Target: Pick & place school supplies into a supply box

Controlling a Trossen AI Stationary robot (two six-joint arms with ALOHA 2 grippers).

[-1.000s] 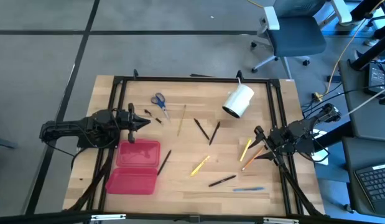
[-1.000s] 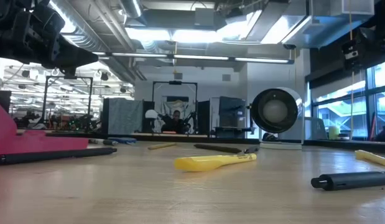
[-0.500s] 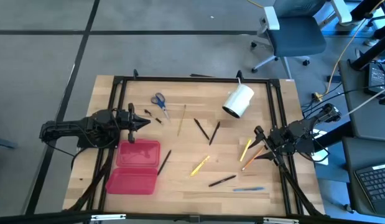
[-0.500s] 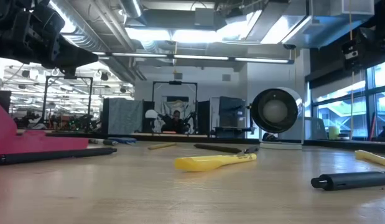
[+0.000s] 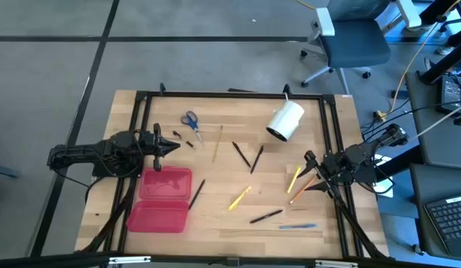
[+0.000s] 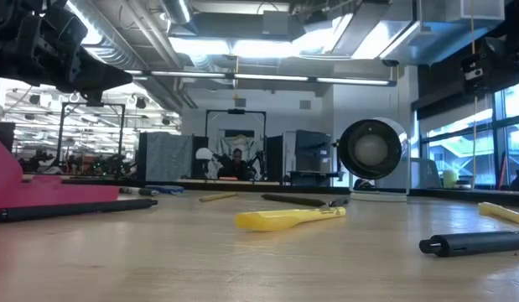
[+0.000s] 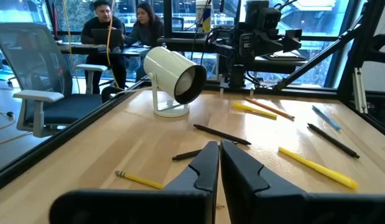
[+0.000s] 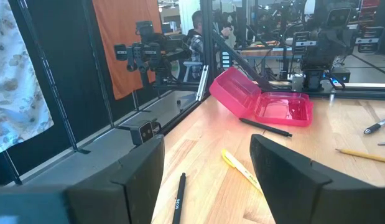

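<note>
The red supply box (image 5: 163, 197) lies open on the table's near left, its two halves spread; a black pen (image 5: 196, 192) rests beside it. Blue-handled scissors (image 5: 190, 123), a wooden pencil (image 5: 217, 144), two black pens (image 5: 246, 155), a yellow pen (image 5: 240, 197), a black pen (image 5: 266, 217) and a blue pen (image 5: 297, 225) lie flat on the wood. My left gripper (image 5: 174, 147) (image 7: 219, 168) hovers shut just beyond the box's far edge. My right gripper (image 5: 310, 165) (image 8: 208, 180) is open near the right edge, beside a yellow pen (image 5: 294, 179) and an orange pen (image 5: 303, 187).
A white cylinder (image 5: 286, 120) lies on its stand at the far right of the table. A black frame (image 5: 230, 94) runs round the table's edges. People sit at a desk (image 7: 120, 28) beyond the table. Bare wood lies along the near edge (image 5: 230, 238).
</note>
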